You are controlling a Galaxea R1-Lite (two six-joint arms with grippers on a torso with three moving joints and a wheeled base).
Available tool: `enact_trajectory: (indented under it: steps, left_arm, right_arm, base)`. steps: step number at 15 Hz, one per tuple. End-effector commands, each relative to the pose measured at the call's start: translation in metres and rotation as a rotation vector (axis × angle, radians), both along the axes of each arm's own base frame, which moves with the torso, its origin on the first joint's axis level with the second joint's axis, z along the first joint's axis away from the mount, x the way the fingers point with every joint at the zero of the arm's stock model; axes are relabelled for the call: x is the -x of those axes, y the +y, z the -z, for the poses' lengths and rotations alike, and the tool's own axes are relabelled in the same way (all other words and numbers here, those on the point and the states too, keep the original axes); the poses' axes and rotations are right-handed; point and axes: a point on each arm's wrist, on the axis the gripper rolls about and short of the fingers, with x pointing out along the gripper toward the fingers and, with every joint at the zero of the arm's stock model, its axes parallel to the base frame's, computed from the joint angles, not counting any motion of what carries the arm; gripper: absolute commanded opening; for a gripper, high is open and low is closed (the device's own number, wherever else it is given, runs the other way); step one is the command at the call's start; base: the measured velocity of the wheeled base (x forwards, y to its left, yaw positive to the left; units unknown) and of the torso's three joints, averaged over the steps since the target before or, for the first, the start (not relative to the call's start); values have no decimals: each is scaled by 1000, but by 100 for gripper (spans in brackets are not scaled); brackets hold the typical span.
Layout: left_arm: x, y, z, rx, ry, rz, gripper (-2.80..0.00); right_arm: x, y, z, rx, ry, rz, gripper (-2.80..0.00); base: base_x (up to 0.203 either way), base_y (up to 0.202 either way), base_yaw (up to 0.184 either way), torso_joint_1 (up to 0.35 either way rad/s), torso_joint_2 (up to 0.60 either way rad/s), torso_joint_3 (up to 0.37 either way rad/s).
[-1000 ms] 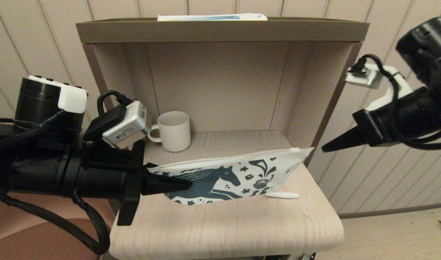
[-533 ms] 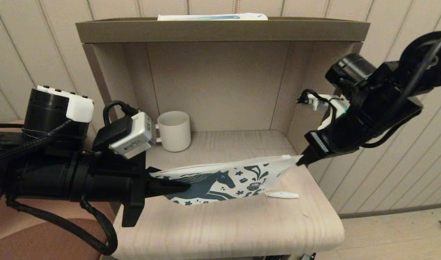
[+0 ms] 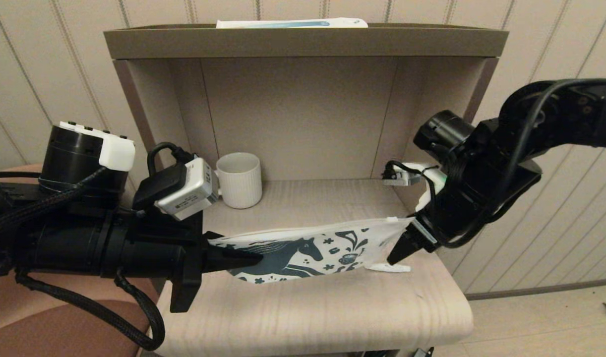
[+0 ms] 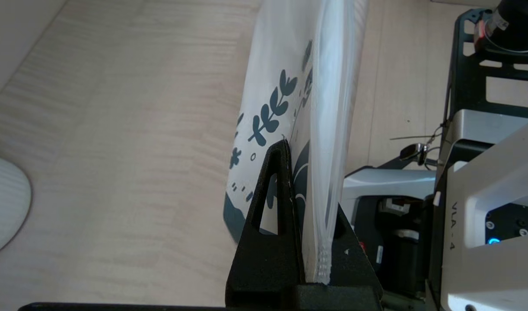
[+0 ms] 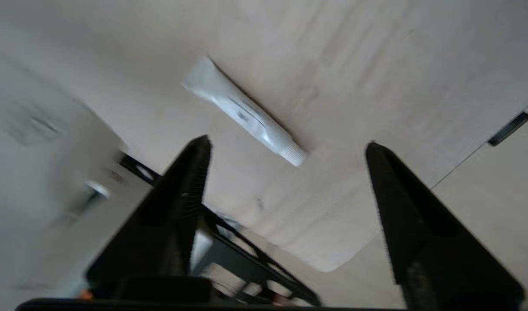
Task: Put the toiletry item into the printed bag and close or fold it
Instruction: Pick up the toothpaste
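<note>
Toiletry item: the tiny white plastic squeeze tube [image 3: 388, 267] lies flat on the pale wood-grain table [image 3: 308, 317], just beside the bag's lower right corner, outside the bag; nothing grips it.

Printed bag: the flat white pouch with dark teal horse and leaf motifs [image 3: 323, 245] stands on edge across the table, its top seam uppermost. Whether the top is open cannot be told.

Left gripper: the left gripper [image 4: 309, 224] has its jaws closed on the bag's left end, the seam pinched between them, propping the bag upright.

Right gripper: the right gripper [image 5: 285, 151] hovers just above the tube with jaws spread wide and nothing in them; the tube lies ahead of the gap, at a slant to it.

Surroundings: a cream ribbed ceramic mug [image 3: 239, 179] stands at the back of the alcove, well apart from the bag.

Progress: early stage. Bag secured; tube not yet picked up. Remaining: grasp, insert, close or fold.
</note>
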Motion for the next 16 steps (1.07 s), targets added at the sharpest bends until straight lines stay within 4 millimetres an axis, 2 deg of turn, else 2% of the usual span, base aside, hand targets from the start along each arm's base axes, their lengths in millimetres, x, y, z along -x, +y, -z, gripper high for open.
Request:
enact_trajectory:
  steps: [1, 7, 10, 13, 16]
  left_arm:
    - [0, 0, 0, 1, 0, 5, -280]
    - [-1, -1, 1, 2, 4, 11, -280]
    - [1, 0, -1, 9, 1, 18, -280]
    - [3, 2, -4, 23, -6, 26, -280]
    - [3, 2, -4, 26, -6, 31, -280]
  right_arm:
    - [3, -2, 4, 33, 1, -46, 0]
    - [4, -1, 8, 90, -17, -83, 0]
    - [5, 8, 12, 99, -14, -121, 0]
    - [-6, 19, 20, 103, -43, -138, 0]
    - [-15, 23, 29, 180, -106, -152, 0]
  base:
    - [0, 0, 0, 0, 0, 0]
    - [0, 0, 0, 0, 0, 0]
    - [0, 0, 0, 0, 0, 0]
    - [0, 0, 0, 0, 0, 0]
    - [0, 0, 0, 0, 0, 0]
